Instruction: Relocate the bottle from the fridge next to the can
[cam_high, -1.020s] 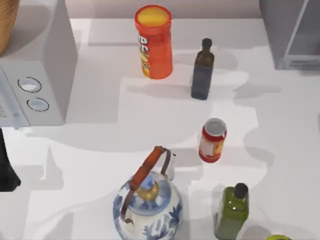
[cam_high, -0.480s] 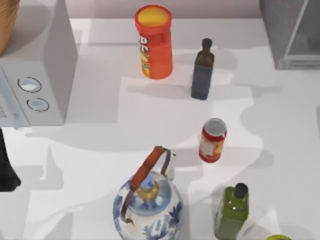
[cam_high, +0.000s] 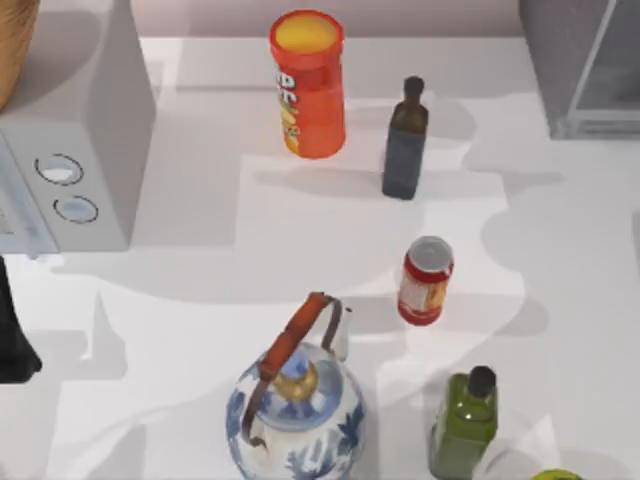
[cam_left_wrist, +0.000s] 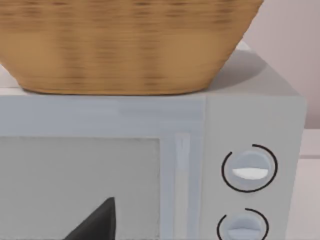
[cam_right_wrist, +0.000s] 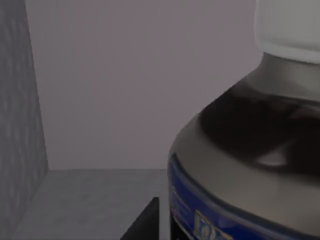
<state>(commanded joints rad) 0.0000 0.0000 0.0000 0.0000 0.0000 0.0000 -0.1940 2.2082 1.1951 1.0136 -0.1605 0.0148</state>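
1. Almost nothing on the table has shifted between the earlier top views and this one; only the broad soft shadow at the right side of the frame has changed shape, spreading past the can and then holding; every object stands where it stood.
2. The fridge (cam_high: 585, 65) fills the upper right corner of the top view, grey, with its clear door panel; the right wrist view looks into its dim grey interior, so the right arm appears to be reaching inside.
3. The pale box with two round dials (cam_high: 70, 150) sits at the left edge with a woven basket (cam_left_wrist: 125, 45) on top; the left arm is parked before it; whether its jaws are apart or together cannot be told.
4. The bottle (cam_right_wrist: 250, 150) looms in the right half of the right wrist view, white cap at the upper right corner, blue label band low down; it stands inside the fridge, not yet lifted out.
5. A dark fingertip (cam_right_wrist: 145, 222) shows at the lower middle of that view, beside the bottle; whether the right jaws are apart or clamped cannot be told.
6. The can (cam_high: 426, 281) stands right of centre in the top view, bare table on its right.
7. Judged so: the approach is under way; gripping, withdrawing and setting down beside the can are all left.
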